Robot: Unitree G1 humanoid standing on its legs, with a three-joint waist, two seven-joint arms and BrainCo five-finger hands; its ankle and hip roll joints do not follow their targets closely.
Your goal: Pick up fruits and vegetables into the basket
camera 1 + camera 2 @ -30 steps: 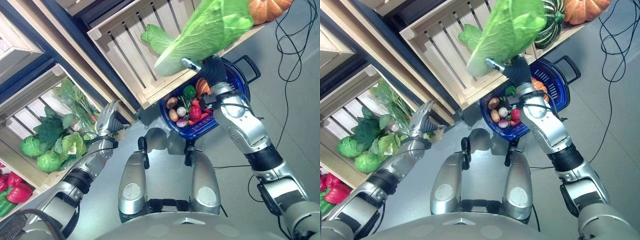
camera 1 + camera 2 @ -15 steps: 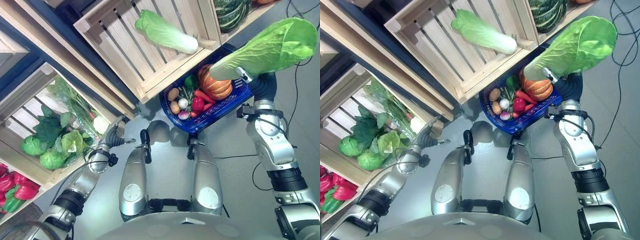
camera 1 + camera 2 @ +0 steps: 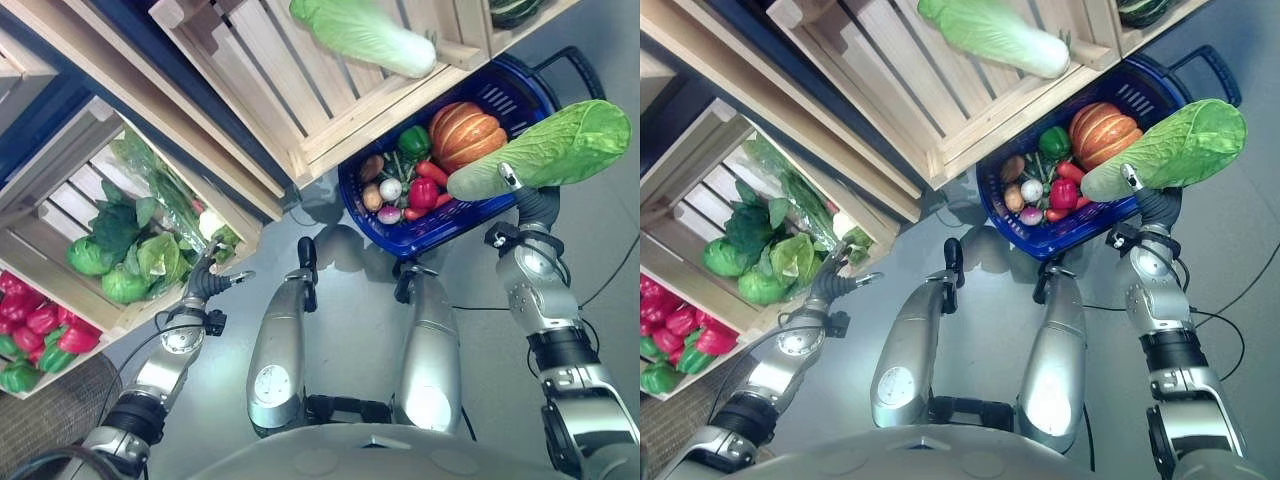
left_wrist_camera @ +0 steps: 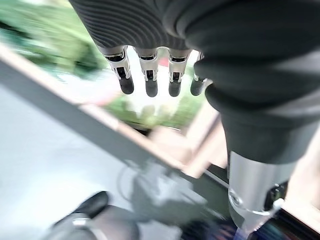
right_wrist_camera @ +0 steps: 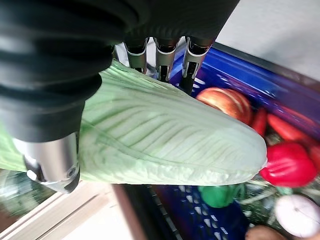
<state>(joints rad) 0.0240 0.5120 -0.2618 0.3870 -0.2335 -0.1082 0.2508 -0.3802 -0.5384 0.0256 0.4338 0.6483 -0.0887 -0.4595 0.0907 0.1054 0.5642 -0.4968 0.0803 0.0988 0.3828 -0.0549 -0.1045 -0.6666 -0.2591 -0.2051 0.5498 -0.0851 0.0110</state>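
Observation:
A pale green napa cabbage (image 3: 545, 150) lies sideways in my right hand (image 3: 536, 205), whose fingers (image 5: 160, 55) curl round it. It hangs over the right rim of the blue basket (image 3: 440, 235) on the floor. In the basket lie an orange pumpkin (image 3: 468, 128), a green pepper, a red pepper (image 5: 287, 162), carrots, an onion and potatoes. A second napa cabbage (image 3: 365, 35) lies in the wooden crate above the basket. My left hand (image 3: 205, 280) hangs low beside the crate of leafy greens, its fingers (image 4: 147, 75) straight and holding nothing.
Slatted wooden crates (image 3: 270, 90) line the shelf. A lower crate holds lettuce and leafy greens (image 3: 130, 250); another at the far left holds red and green peppers (image 3: 40, 325). A dark striped squash (image 3: 515, 8) sits in the crate at the top right. Grey floor surrounds the basket.
My right hand has carried the cabbage from in front of the upper crate, right and down, to over the basket. My left hand has moved a little way at about the same height. The camera has shifted too.

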